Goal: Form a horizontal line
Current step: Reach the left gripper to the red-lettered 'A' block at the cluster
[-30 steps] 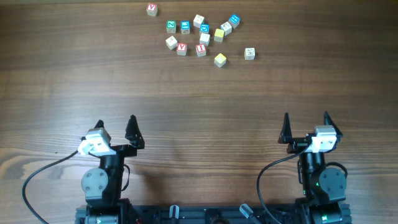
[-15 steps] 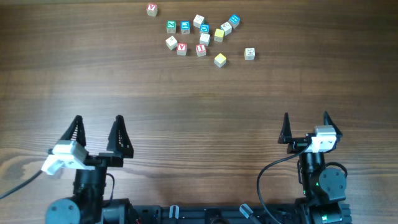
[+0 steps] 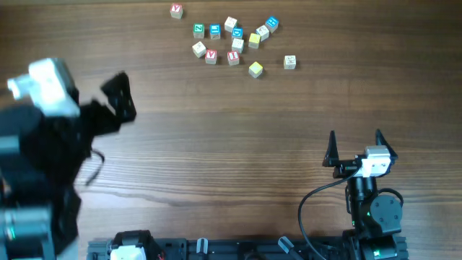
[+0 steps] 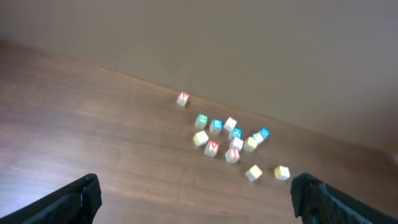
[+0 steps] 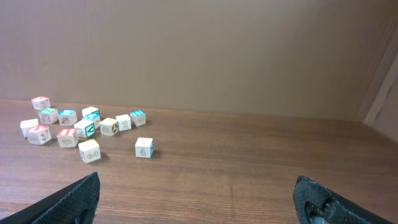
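Note:
Several small lettered wooden blocks lie in a loose cluster (image 3: pixel 231 40) at the far middle of the table. One red-lettered block (image 3: pixel 176 11) sits apart at the cluster's left, and a yellow block (image 3: pixel 255 69) and a pale block (image 3: pixel 289 62) sit at its right. The cluster also shows in the left wrist view (image 4: pixel 230 140) and the right wrist view (image 5: pixel 81 124). My left gripper (image 3: pixel 115 101) is raised high at the left, open and empty (image 4: pixel 199 199). My right gripper (image 3: pixel 354 148) is open and empty (image 5: pixel 198 199) near the front right, far from the blocks.
The brown wooden table (image 3: pixel 238 137) stretches between the grippers and the blocks. A plain beige wall (image 5: pixel 199 50) stands behind the table's far edge. Cables run from the arm bases at the front edge.
My left arm has lifted from its rest at the front left and swung up and to the left, closer to the overhead camera. The right arm and the blocks have not moved.

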You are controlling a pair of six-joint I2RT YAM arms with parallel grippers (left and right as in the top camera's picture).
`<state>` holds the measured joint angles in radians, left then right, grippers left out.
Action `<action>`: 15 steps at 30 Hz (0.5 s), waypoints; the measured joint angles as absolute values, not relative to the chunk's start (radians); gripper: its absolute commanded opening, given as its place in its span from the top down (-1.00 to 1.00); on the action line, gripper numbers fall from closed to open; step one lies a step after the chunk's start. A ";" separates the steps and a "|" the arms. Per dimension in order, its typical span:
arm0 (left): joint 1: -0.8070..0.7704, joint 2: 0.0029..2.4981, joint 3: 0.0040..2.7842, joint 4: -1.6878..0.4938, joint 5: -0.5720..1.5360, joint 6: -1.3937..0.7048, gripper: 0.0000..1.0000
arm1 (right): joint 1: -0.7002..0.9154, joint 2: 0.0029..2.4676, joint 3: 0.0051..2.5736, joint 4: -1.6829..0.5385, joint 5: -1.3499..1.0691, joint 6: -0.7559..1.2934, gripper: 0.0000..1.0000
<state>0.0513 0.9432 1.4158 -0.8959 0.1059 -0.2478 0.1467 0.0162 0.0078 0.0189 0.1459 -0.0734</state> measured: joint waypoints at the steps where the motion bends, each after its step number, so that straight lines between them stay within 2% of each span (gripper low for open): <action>1: 0.051 1.005 1.478 -0.951 0.106 -0.248 -1.00 | 0.147 0.016 0.007 0.019 0.146 -0.073 -0.99; 11: 0.051 1.684 2.089 -1.326 0.189 -0.211 -1.00 | 0.147 0.015 0.008 0.019 0.146 -0.073 -1.00; 15: 0.051 1.827 2.173 -1.350 0.197 -0.194 -1.00 | 0.147 0.015 0.007 0.019 0.146 -0.073 -0.99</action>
<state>0.0505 1.8271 2.1727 -1.3502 0.1970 -0.1944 0.1467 0.0154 0.0074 0.0193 0.1455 -0.0734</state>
